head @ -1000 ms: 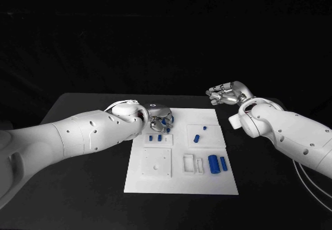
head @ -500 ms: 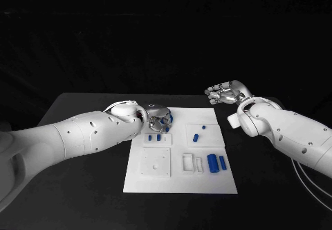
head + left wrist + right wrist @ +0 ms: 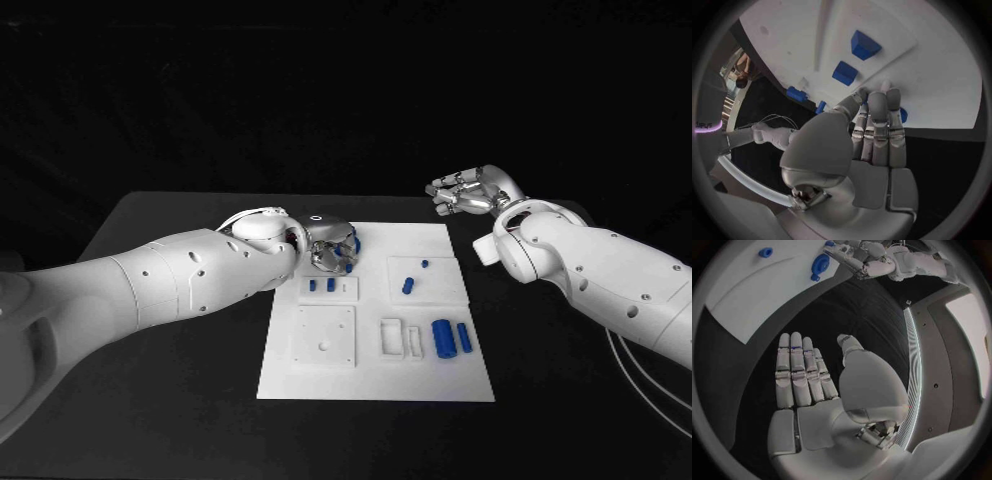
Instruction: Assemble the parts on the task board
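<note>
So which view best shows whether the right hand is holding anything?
The right wrist view: the right hand lies flat with fingers straight and nothing in it. The head view shows it small, raised beyond the task board.

Dim scene against a black backdrop, white task board (image 3: 378, 345) brightly lit from above, soft glare on the white arms, dark desk (image 3: 173, 380) swallowing shadows, head view fairly sharp, wrist views fisheye-bent with dark blurred rims, bright window glare at one edge
</note>
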